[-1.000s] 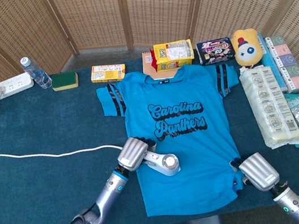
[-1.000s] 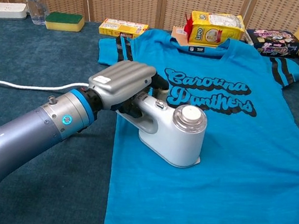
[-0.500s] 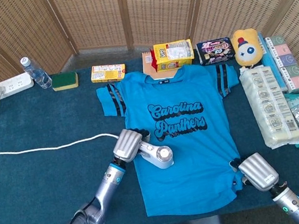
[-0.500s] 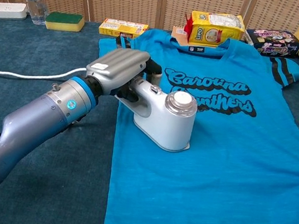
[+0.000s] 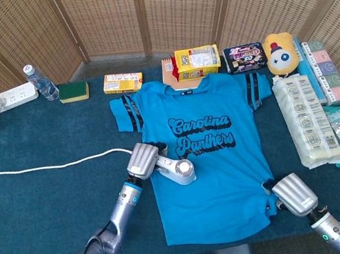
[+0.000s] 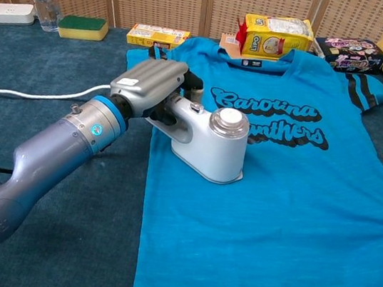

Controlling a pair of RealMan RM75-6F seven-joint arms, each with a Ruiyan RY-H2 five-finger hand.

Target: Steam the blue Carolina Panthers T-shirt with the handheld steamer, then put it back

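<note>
The blue Carolina Panthers T-shirt lies flat on the dark table, collar toward the far side. My left hand grips the handle of the white handheld steamer, whose base rests on the shirt's left side beside the lettering. Its white cord runs left to the power strip. My right hand presses on the shirt's lower right hem corner, fingers curled onto the cloth; the chest view does not show it.
Along the far edge stand a water bottle, a green sponge, a yellow box, a yellow snack bag, a dark packet and a plush toy. Tissue packs and boxes line the right side.
My left hand has slid the steamer up the shirt, away from me and slightly left, toward the lettering. The cord has shifted away from me. The right hand has stayed at the hem.
</note>
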